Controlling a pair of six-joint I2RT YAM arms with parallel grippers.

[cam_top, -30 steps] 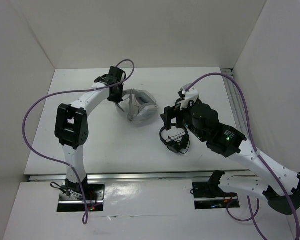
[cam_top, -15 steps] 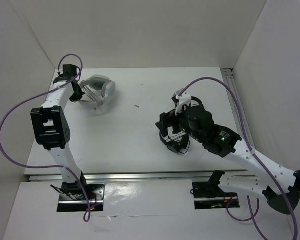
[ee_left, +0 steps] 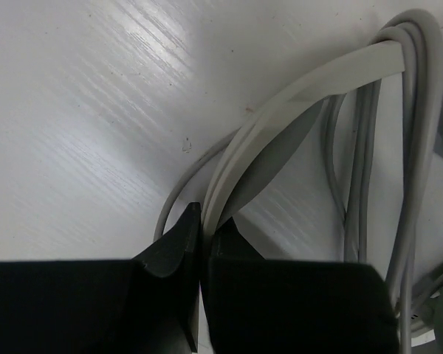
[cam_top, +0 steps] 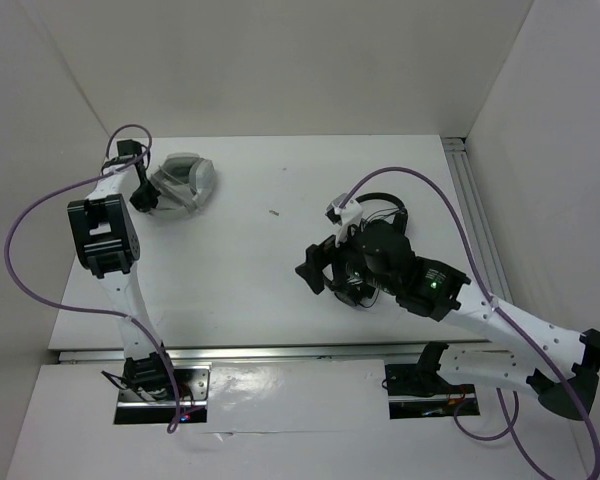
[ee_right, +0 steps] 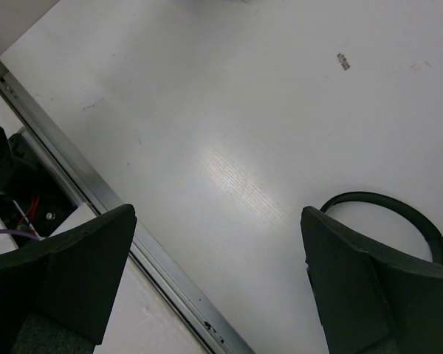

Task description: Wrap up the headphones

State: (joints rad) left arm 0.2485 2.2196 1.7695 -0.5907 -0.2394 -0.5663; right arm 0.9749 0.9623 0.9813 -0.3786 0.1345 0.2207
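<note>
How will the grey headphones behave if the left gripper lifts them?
Probably as one fairly stiff piece: the left gripper is shut on the headband, which holds a firm curve. The thin cable looped over the band looks floppy and may slip off or dangle. Gripped at one spot, the headphones may tilt or swing.

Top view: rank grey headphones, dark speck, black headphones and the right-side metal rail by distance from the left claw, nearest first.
1. grey headphones: back left, pinched in the left claw.
2. dark speck: mid-table.
3. black headphones: right of centre.
4. metal rail: far right edge.
</note>
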